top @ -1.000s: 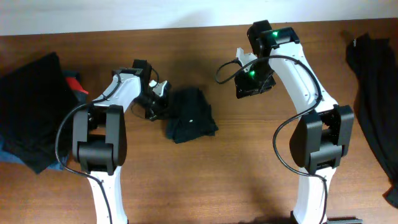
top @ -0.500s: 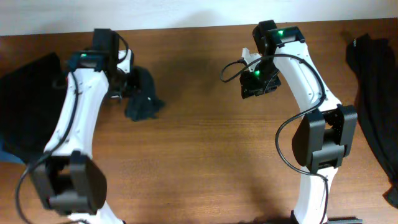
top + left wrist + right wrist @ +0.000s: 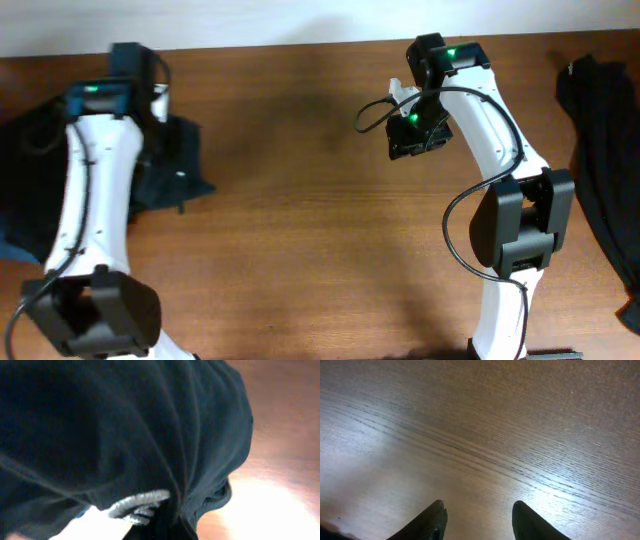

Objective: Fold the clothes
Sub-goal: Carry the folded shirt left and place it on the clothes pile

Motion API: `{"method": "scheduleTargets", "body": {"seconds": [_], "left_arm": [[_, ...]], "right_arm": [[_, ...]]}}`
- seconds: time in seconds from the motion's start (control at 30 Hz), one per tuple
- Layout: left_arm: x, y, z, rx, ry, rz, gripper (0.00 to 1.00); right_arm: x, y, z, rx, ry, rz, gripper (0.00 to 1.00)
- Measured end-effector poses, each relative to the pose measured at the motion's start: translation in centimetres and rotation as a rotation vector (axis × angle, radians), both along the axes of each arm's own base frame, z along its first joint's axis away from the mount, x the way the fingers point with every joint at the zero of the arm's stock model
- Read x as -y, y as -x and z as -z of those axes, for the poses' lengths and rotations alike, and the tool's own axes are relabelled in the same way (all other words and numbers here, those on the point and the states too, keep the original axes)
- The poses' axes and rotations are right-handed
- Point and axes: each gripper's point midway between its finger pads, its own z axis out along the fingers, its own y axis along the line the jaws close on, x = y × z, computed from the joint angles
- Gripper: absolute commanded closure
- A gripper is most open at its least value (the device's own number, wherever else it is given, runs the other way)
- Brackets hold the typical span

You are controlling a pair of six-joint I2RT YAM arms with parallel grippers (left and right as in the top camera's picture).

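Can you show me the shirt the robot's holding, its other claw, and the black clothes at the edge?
shirt (image 3: 178, 158): overhead view, fabric by its white logo.
right gripper (image 3: 477, 510): right wrist view, gap between its fingertips.
black clothes (image 3: 598, 150): overhead view, middle of the heap.

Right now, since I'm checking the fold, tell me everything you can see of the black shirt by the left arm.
The black shirt is a soft, matte, bunched bundle with a small white mark, at the left end of the table beside a dark pile. The left arm's jaws are shut on gathered folds; whether it rests on the wood is unclear.
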Motion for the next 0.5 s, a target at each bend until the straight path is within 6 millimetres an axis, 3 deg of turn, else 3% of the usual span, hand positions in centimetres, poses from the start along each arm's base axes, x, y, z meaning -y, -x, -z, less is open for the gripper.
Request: {"method": "scheduleTargets", "body": {"seconds": [0.27,0.5], "left_arm": [[-7.2,0.2,-3.6,0.093,-0.056,-0.133,0.99],[-12.7,1.7,-4.1,0.119,-0.077,-0.255,0.99]], "right_arm": [[0.1,0.3,0.0,-0.014,0.002,0.000,0.52],[0.1,0.8,0.0,-0.032,0.005,0.000,0.52]]}}
